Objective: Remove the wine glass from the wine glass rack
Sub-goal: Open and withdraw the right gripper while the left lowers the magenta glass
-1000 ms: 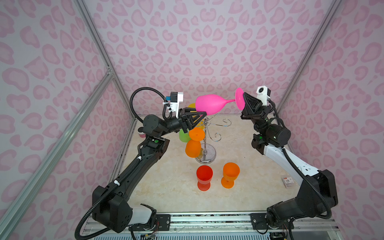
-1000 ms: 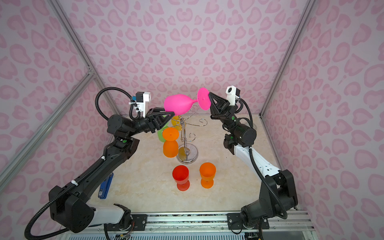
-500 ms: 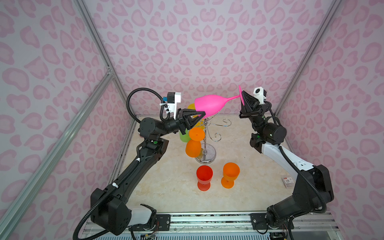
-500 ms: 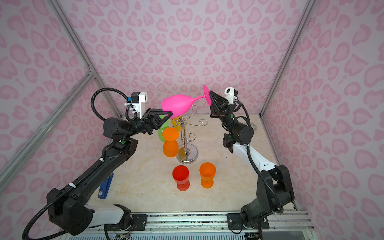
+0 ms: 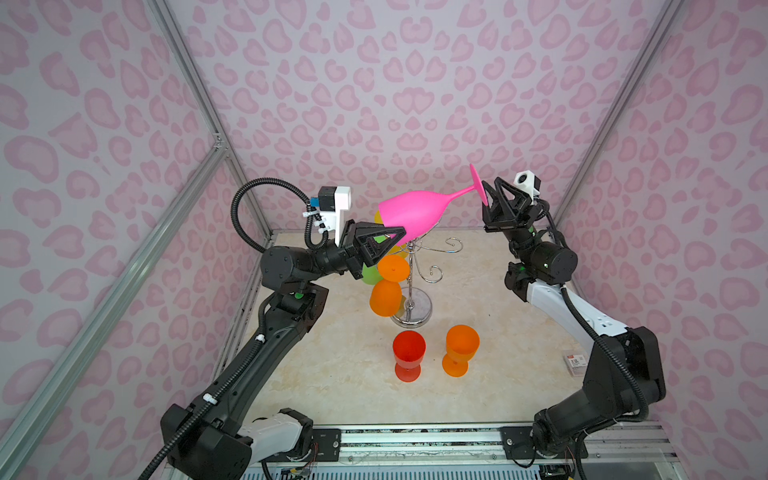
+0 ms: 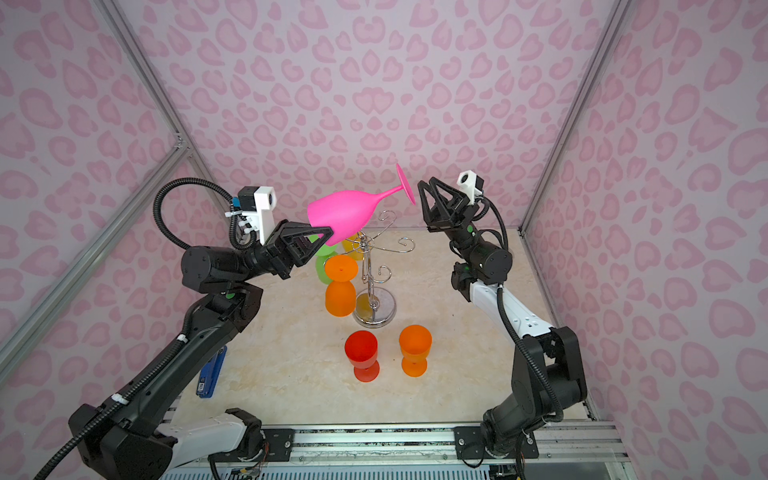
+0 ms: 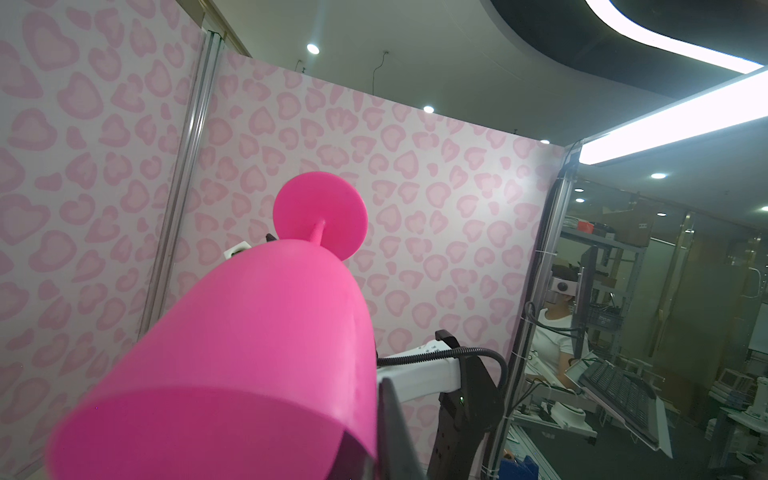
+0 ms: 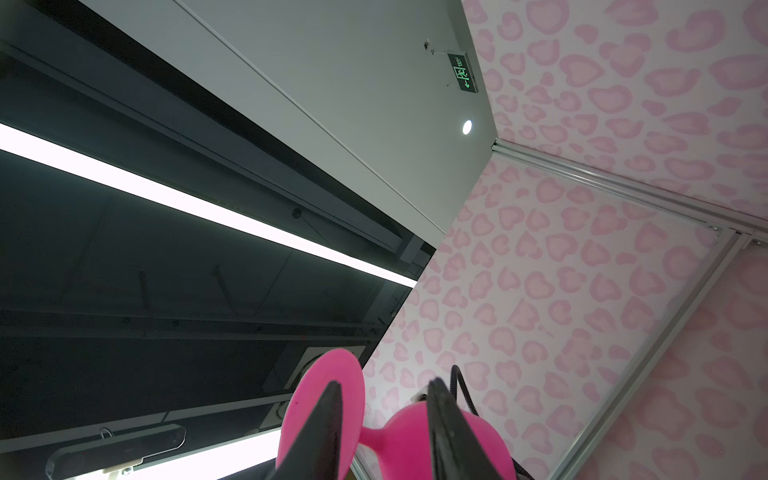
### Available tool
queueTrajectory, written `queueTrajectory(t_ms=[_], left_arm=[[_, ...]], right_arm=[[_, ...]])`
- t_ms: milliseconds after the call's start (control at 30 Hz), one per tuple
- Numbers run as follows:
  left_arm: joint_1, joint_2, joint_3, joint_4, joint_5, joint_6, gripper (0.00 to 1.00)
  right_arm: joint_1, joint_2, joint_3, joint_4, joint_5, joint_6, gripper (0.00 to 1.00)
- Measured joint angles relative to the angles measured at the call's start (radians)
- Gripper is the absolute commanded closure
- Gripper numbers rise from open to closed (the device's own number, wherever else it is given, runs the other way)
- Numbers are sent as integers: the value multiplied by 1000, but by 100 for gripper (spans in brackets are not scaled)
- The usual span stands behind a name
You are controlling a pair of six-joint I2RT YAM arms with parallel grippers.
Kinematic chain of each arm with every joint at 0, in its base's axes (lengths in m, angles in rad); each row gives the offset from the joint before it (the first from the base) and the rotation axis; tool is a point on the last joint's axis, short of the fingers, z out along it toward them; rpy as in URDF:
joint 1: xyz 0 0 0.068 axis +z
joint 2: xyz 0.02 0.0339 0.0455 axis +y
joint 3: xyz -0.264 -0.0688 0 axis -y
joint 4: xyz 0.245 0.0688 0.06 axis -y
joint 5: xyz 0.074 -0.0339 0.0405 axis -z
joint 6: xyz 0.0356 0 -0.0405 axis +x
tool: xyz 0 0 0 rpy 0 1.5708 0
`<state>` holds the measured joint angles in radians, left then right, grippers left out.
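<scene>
the left gripper (image 5: 398,235) pinches the rim of the pink glass (image 5: 409,214), which lies almost level in the air well above the rack (image 5: 409,270), clear of it. its foot points at the right gripper (image 6: 427,185), whose jaws stand apart beside it, holding nothing. an orange glass (image 5: 386,297) hangs from the rack; a red glass (image 5: 409,353) stands on the table (image 5: 332,374).

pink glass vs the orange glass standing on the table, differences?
Pink wine glass is airborne, nearly sideways, rim pinched by the left gripper; orange glass stands upright on the table, untouched. Pink's stem is long and thin; orange's is short, thick. Both are off the rack.
</scene>
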<state>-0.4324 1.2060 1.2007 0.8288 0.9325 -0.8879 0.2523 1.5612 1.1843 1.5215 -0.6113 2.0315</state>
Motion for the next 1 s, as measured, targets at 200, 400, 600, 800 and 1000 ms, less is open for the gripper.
queueTrajectory(t_ms=[200, 400, 600, 800, 1000], left_arm=[[0, -114, 38, -282, -59, 154, 98], [0, -242, 164, -726, -211, 384, 98], [0, -319, 278, -1150, -311, 559, 99], [0, -351, 369, -1530, -365, 703, 99], [0, -383, 407, -1797, -383, 776, 99]], right_arm=[[-45, -52, -34, -79, -52, -90, 64], [-69, -184, -49, -386, -134, -340, 63], [-88, -335, -8, -897, -133, -748, 63], [-142, -389, -23, -1178, -114, -961, 63], [-192, -401, -77, -1258, -115, -990, 63]])
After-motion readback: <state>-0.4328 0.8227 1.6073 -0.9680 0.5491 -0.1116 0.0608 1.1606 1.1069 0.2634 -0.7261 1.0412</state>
